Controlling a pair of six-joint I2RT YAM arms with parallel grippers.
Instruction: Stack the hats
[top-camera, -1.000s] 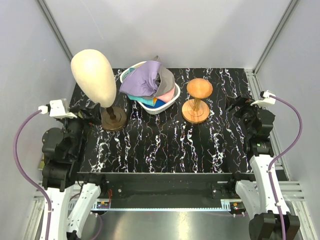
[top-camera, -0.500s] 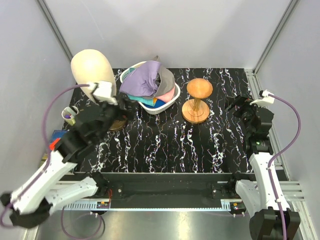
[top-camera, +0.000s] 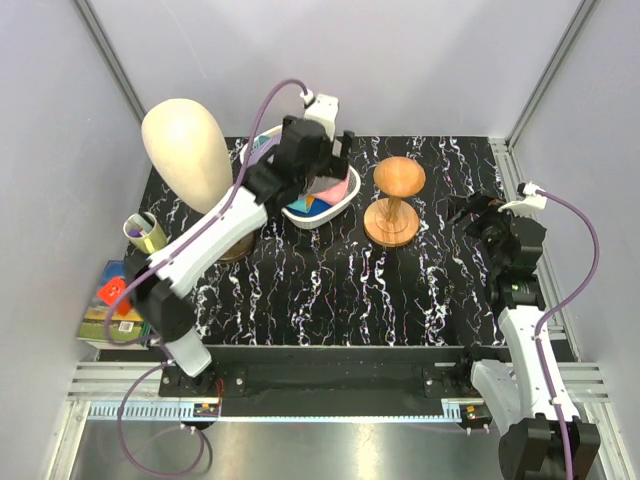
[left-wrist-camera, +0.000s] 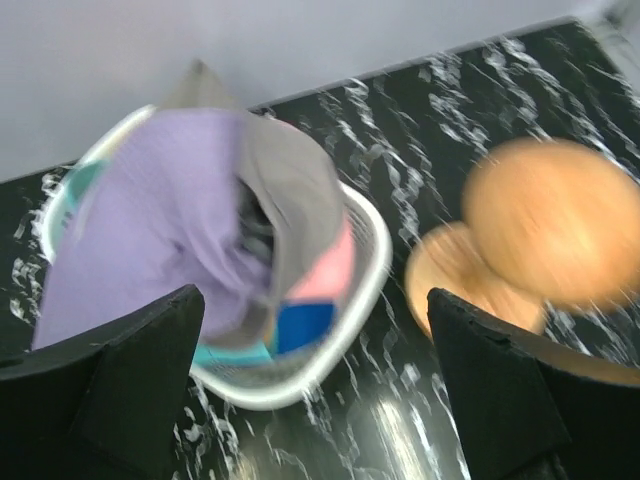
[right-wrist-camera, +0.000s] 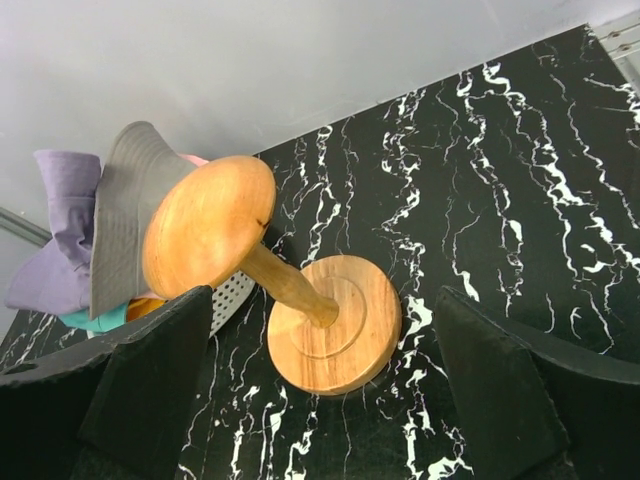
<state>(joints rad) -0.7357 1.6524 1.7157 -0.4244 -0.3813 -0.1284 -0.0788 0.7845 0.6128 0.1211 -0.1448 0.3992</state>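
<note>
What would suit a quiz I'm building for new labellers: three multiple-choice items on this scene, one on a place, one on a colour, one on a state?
1. Where do the hats lie?
A. on the wooden stand
B. in the white basket
C. on the mannequin head

2. What colour is the large hat on the left side of the pile, as the left wrist view shows it?
A. lavender
B. red
C. brown

3. How is the left gripper?
A. shut on a hat
B. shut on the stand
C. open above the basket

Answers:
1 B: the pile fills the basket, while the wooden stand and the mannequin head are bare.
2 A: the lavender hat covers that side.
3 C: its jaws stand wide apart over the hats, gripping nothing.
</note>
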